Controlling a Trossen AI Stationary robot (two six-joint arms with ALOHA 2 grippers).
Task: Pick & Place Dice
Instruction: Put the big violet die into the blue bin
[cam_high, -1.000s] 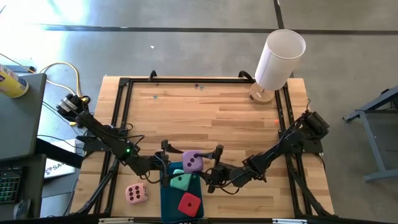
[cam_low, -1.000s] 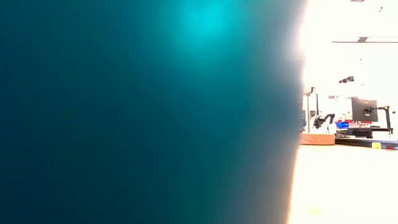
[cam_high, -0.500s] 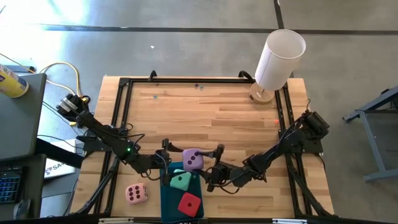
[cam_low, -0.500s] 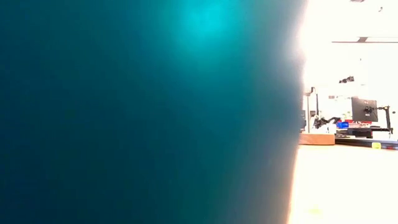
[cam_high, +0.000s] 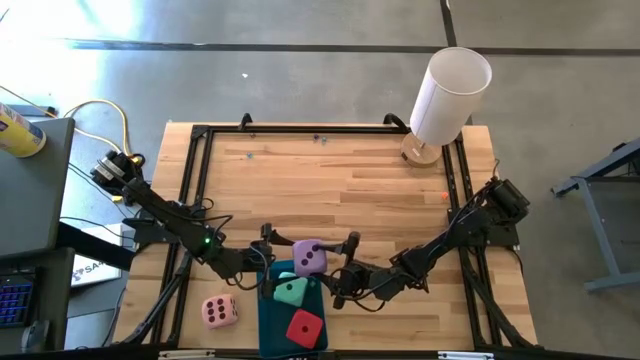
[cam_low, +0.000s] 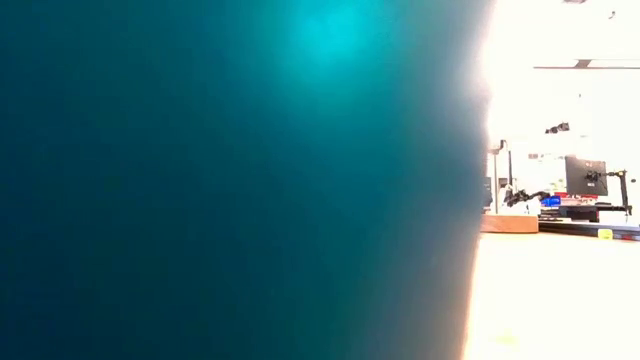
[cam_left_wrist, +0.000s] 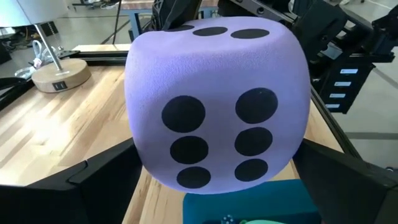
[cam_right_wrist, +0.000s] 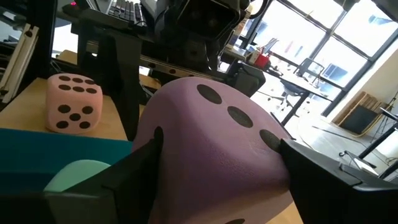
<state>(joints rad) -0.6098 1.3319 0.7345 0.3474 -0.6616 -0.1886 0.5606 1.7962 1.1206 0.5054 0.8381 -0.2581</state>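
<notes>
The lilac purple die (cam_high: 308, 258) hangs above the far end of the teal tray (cam_high: 270, 325), between my two grippers. My right gripper (cam_high: 336, 266) comes from the right and is shut on it. My left gripper (cam_high: 276, 252) comes from the left and is open, its fingers (cam_left_wrist: 93, 177) standing on either side of the die (cam_left_wrist: 214, 106). The mint green die (cam_high: 290, 292) and the red die (cam_high: 304, 327) rest in the tray. The pale pink die (cam_high: 219, 311) sits on the table left of the tray. My right gripper pinches the purple die by two opposite faces (cam_right_wrist: 165, 140) between its two fingers (cam_right_wrist: 134, 165), coming level from the table's right. The soft die bulges between them and hangs clear above the tray. My left gripper: I cannot tell whether its spread fingers touch the die.
A white lamp (cam_high: 448, 95) stands at the far right corner. Black rails (cam_high: 195, 160) frame the wooden top. The teal tray (cam_low: 230, 180) fills most of the low view and hides the grippers there. The table's far half is bare wood (cam_high: 330, 180).
</notes>
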